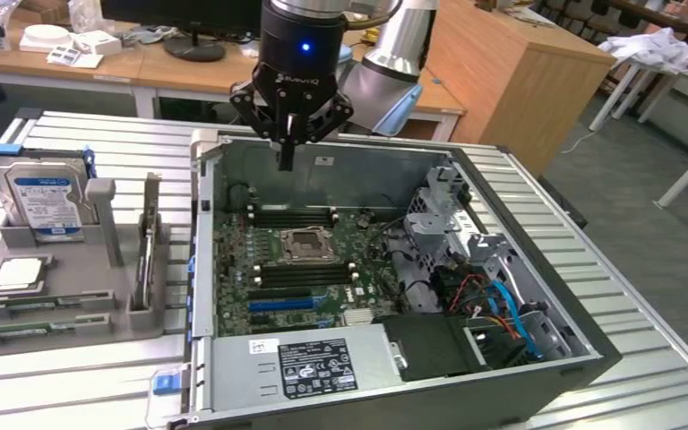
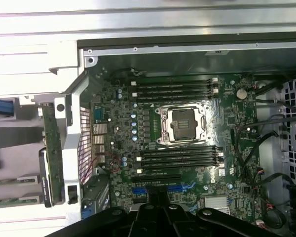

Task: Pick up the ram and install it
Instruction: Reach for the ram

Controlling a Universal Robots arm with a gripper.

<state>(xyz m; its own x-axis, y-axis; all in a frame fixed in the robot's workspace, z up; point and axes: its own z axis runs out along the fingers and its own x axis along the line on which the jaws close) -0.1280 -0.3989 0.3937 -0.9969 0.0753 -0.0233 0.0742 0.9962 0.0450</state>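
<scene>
Ram (image 1: 148, 242) (image 2: 53, 148) stands on its long edge in a slot of the grey tray (image 1: 69, 318), just off the computer case (image 1: 368, 166) on the exterior view's left. I see my gripper (image 1: 286, 159) (image 2: 158, 210) well apart from it, hanging fingers-down above the case's motherboard, with its fingers pressed together and nothing between them. The stick is not in the hand and not in the case.

Farthest from the case on that same side, a silver hard drive (image 1: 43, 199) with a blue label stands upright in the tray. Nearer to me, a square silver processor chip (image 1: 21, 273) lies flat in its own recess. A grey upright post (image 1: 103, 219) of the tray rises between the drive and an upright card.

Between the ram and my gripper stands the case's side wall with its raised rim.

Inside the case I see the green motherboard (image 1: 239, 269) lying flat, with an open processor socket (image 1: 305, 242) (image 2: 182, 123) at its middle and rows of black memory slots (image 1: 296, 215) (image 2: 175, 89) on two sides of that socket. A labelled power supply (image 1: 308, 367) fills the near corner. Toward the case's wall on the exterior view's right sit a metal drive cage (image 1: 440, 210) and a tangle of blue and red cables (image 1: 500, 309).
</scene>
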